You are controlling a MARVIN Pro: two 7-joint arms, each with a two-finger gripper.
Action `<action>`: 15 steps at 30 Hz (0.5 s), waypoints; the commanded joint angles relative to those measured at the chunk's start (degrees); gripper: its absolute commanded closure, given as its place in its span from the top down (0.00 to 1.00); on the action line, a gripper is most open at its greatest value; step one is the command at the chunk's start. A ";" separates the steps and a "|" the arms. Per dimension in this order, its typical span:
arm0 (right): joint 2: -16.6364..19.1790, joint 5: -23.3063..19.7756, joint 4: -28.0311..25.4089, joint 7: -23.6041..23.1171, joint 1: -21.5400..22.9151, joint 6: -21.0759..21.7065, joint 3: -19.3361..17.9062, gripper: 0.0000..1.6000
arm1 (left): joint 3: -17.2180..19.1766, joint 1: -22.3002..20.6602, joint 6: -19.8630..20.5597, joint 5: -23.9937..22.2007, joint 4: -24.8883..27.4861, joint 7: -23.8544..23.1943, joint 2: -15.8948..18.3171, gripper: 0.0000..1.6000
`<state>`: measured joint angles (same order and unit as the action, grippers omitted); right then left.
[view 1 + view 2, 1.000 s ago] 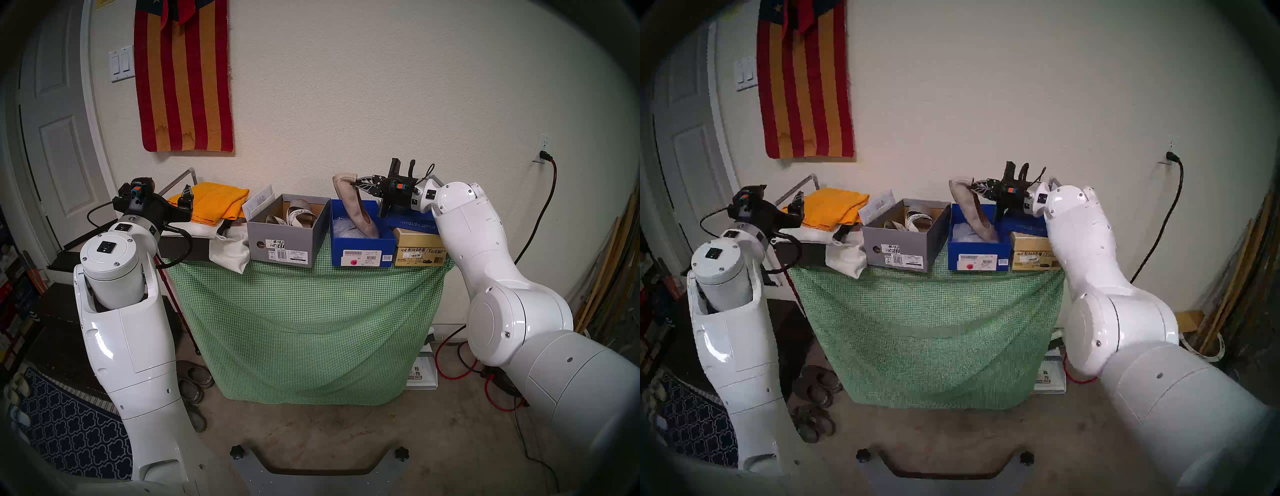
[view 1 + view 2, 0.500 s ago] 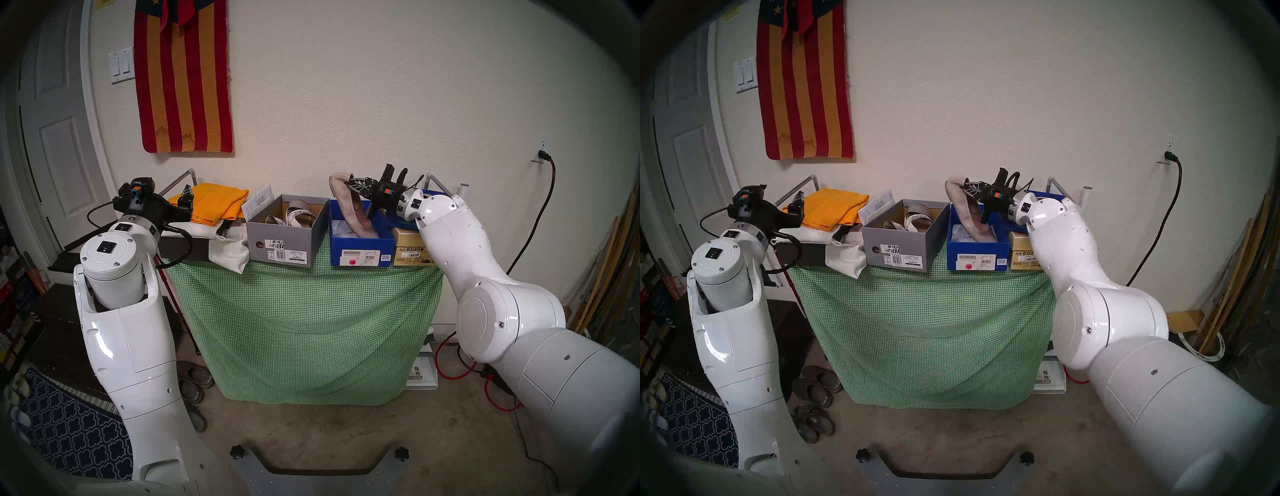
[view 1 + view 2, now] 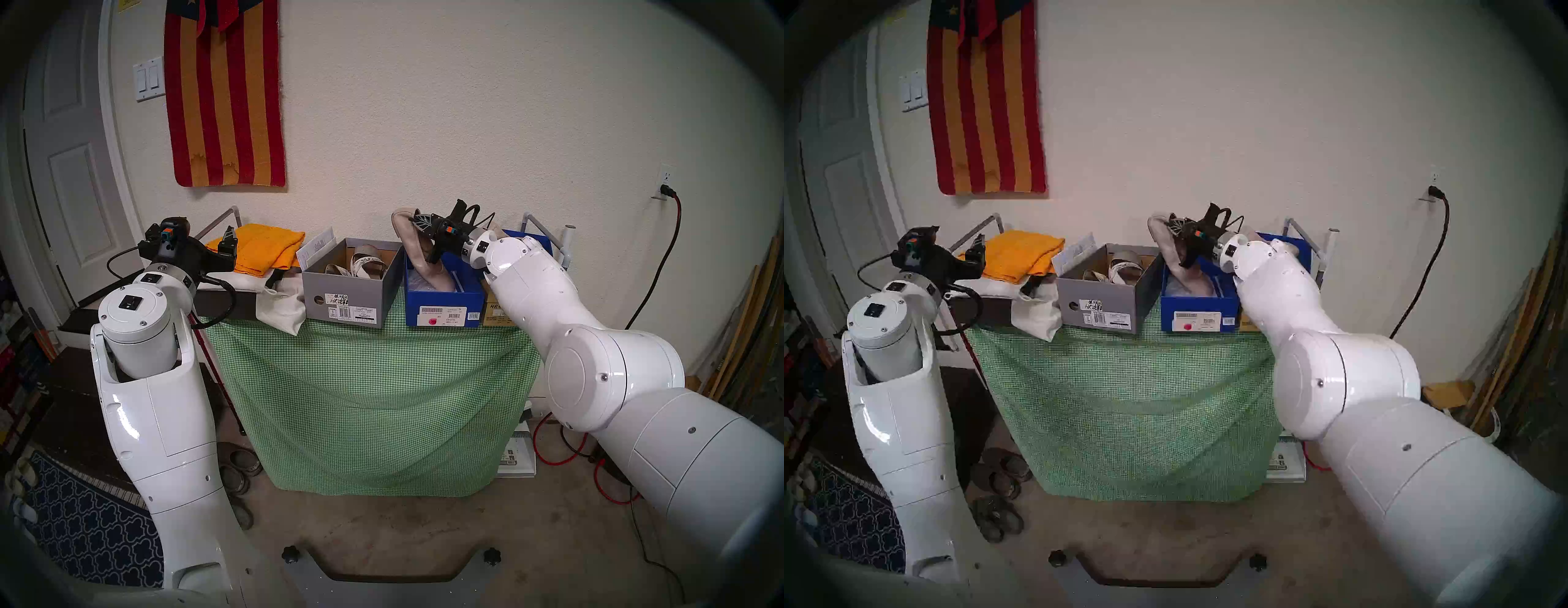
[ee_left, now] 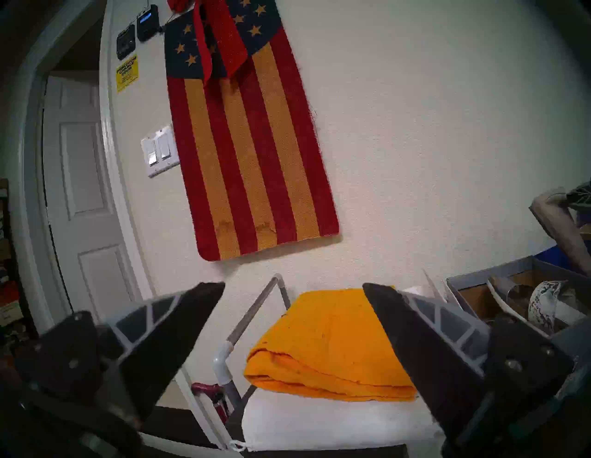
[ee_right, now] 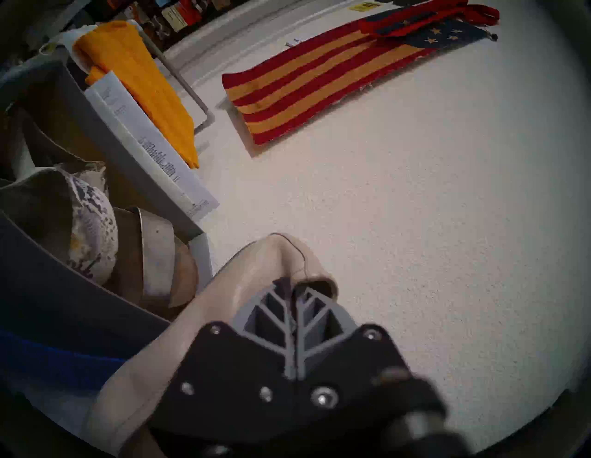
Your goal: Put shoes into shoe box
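My right gripper [image 3: 413, 219] [image 5: 290, 283] is shut on the heel rim of a beige ballet flat [image 3: 413, 246] [image 5: 224, 304]. The flat hangs heel up, with its toe down inside the open blue shoe box [image 3: 443, 308]. To the left of that box stands an open grey shoe box [image 3: 345, 297] holding strappy sandals [image 3: 365, 263] with a snakeskin-print strap [image 5: 92, 230]. Far to the left my left gripper [image 3: 229, 242] [image 4: 294, 284] is open and empty, held level in front and to the left of a folded orange cloth [image 4: 326, 339].
A gold shoe box [image 3: 492, 314] and a blue lid [image 3: 522, 237] sit behind my right arm. A white cloth bag [image 3: 282, 305] droops over the table's green checked cover [image 3: 373, 382]. Worn clogs [image 3: 239, 467] lie on the floor at the left.
My right arm has swung left with the flat, so its heel now leans toward the grey box's side. The left arm has not moved.
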<state>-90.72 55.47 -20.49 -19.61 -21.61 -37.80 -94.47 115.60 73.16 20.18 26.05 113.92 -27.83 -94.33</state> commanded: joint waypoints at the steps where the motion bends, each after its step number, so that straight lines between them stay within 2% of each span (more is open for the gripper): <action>1: -0.70 1.24 1.25 4.34 3.75 2.81 0.33 0.00 | 0.07 -0.03 -0.06 0.01 0.28 0.01 0.02 1.00; 15: -0.49 4.11 4.21 9.32 6.02 6.73 0.88 0.00 | 0.20 -0.19 -0.12 0.23 0.21 -0.19 -0.15 1.00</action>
<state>-91.21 59.12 -16.54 -12.79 -17.80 -32.38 -93.72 115.78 72.94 20.10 26.29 113.92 -28.03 -94.49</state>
